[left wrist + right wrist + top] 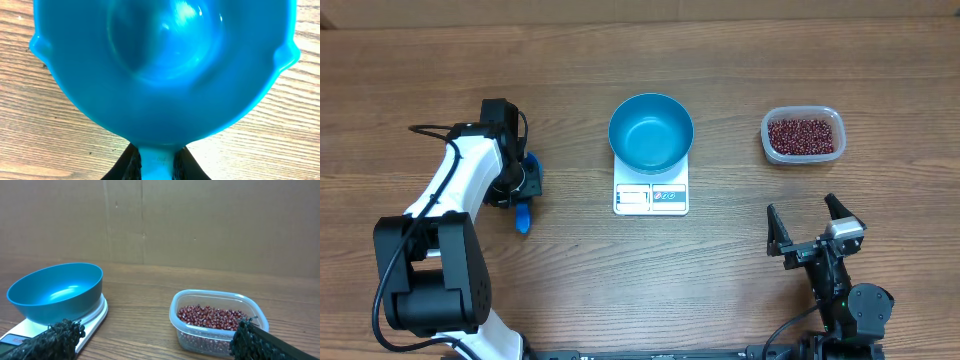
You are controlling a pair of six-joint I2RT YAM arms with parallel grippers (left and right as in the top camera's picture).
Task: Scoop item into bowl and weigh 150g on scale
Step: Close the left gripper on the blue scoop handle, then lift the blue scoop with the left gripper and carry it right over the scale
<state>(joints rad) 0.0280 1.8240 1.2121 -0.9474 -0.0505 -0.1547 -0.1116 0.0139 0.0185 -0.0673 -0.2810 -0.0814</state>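
Note:
A bright blue scoop [160, 65] fills the left wrist view, and its handle [159, 160] runs back between the two black pads of my left gripper [159, 167], which is shut on it. From overhead this gripper [520, 190] sits left of the scale with the scoop [523, 216] poking out beneath it. The teal bowl [651, 130] stands empty on the white scale [651, 198]. Dark red beans [803, 135] fill a clear tub [220, 300] at the right. My right gripper [810, 228] hovers wide open near the front edge, below the tub, holding nothing.
In the right wrist view the bowl [57, 292] on the scale [95, 316] lies ahead to the left and the beans [212, 316] ahead to the right. A cardboard wall [200, 225] closes the far side of the wooden table [740, 60].

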